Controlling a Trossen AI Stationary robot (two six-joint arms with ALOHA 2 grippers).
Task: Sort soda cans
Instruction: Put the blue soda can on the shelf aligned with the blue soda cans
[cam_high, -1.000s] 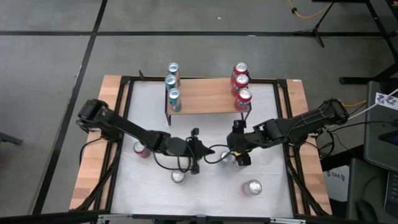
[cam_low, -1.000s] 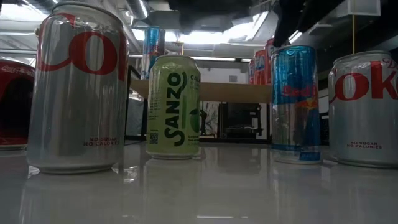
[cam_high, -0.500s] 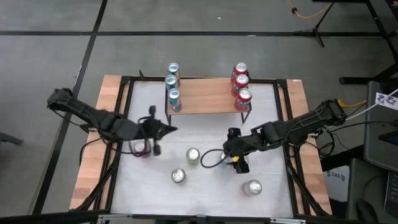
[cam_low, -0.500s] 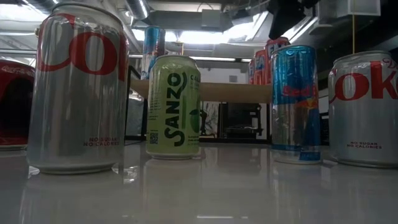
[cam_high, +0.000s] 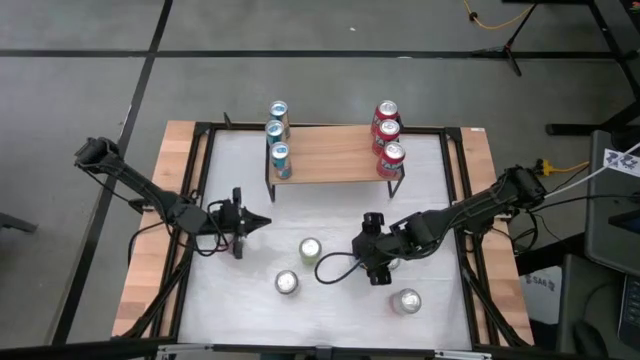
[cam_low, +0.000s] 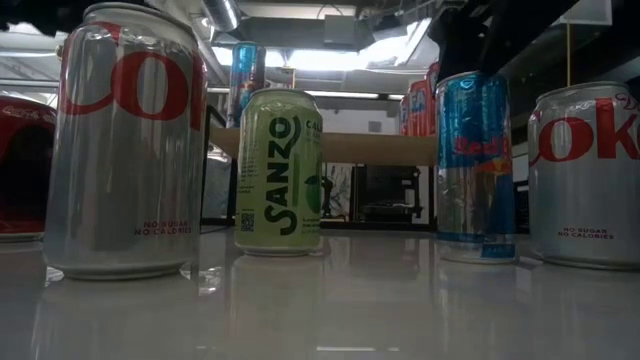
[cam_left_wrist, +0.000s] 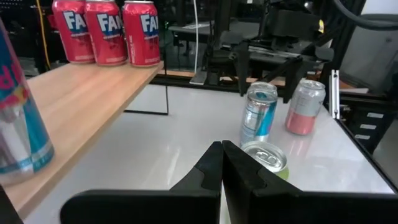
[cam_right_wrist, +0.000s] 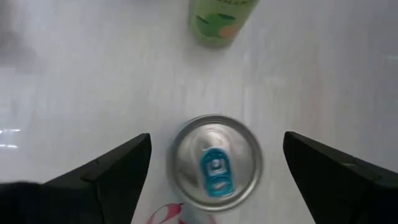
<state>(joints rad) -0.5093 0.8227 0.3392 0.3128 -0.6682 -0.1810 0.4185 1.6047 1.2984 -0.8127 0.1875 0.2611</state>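
Observation:
Three light blue cans (cam_high: 278, 135) and three red cans (cam_high: 387, 130) stand on the wooden shelf (cam_high: 330, 155). On the table stand a pale green can (cam_high: 310, 250), two silver cans (cam_high: 287, 284) (cam_high: 407, 300), a blue can (cam_low: 475, 165) and a red can (cam_low: 20, 170). My right gripper (cam_high: 370, 258) is open and hangs right above the blue can's top (cam_right_wrist: 216, 163), one finger on either side, touching nothing. My left gripper (cam_high: 264, 221) is shut and empty at the table's left, pointing toward the green can (cam_left_wrist: 264, 155).
The shelf stands on thin black legs at the table's far middle. A black frame (cam_high: 200, 180) runs round the white tabletop. A black cable (cam_high: 335, 268) loops above the table beside my right gripper. The near middle of the table is bare.
My left gripper has drawn back from the table's middle toward the left edge, uncovering the green can. My right gripper has gone a little toward the near edge and left, and now hangs over the blue can. No can has moved.

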